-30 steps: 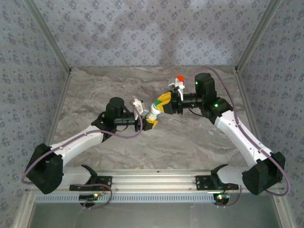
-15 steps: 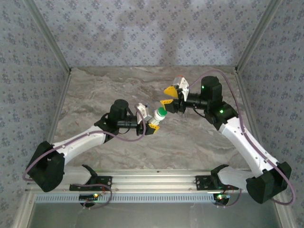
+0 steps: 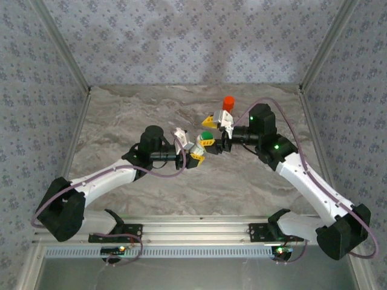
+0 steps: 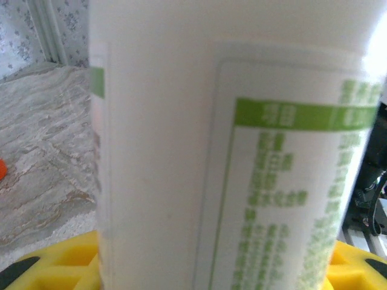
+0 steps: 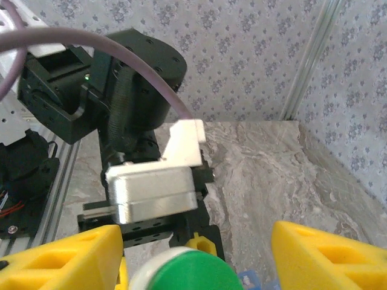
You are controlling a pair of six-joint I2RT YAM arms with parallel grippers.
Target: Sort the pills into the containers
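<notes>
Our left end effector (image 3: pixel 195 152) grips the white bottle (image 4: pixel 181 151) mid-frame over the tabletop (image 3: pixel 133 115). Our right end effector (image 3: pixel 210 130) stands open astride its green cap (image 5: pixel 181 269). What looks like the pill box (image 5: pixel 247 279) peeks out, blue, beside that cap.

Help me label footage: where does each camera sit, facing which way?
Top external: above, behind the bases, looking down on the marbled table; both arms, left gripper, right gripper.
Left wrist: on the left arm, facing the white plastic green-capped bottle close up; own yellow fingers.
Right wrist: on the right arm, facing that bottle's cap and the left arm; own yellow fingers.
Shared: the bottle, in all three.
</notes>
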